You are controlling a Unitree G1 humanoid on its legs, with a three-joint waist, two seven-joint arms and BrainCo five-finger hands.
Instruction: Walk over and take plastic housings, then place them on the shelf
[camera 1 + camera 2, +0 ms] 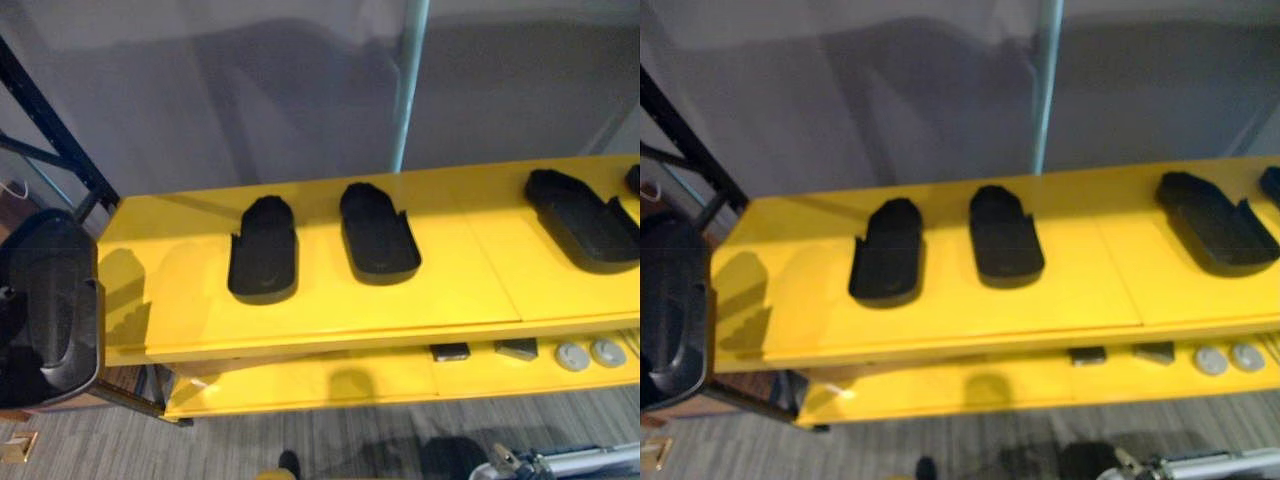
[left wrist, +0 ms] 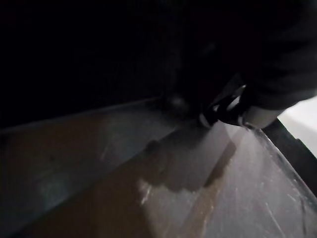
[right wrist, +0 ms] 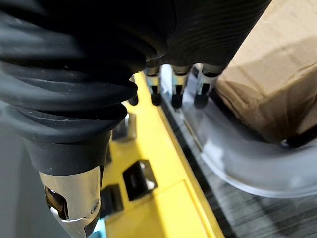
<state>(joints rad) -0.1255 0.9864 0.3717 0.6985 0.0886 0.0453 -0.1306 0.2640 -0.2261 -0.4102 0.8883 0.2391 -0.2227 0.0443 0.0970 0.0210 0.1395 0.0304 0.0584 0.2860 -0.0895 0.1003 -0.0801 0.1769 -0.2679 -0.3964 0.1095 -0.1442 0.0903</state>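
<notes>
right hand [image 3: 177, 87] hangs relaxed beside shelf [image 1: 440, 280], apart from housings [image 1: 263, 250].

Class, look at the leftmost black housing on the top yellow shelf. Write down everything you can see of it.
The leftmost housing is a long, low black piece, matte like moulded plastic. Its near end is rounded; its far end is stepped and notched. It lies flat on the top yellow shelf, lengthwise from front to back, left of a second housing and apart from it. Only the shelf touches it.
</notes>
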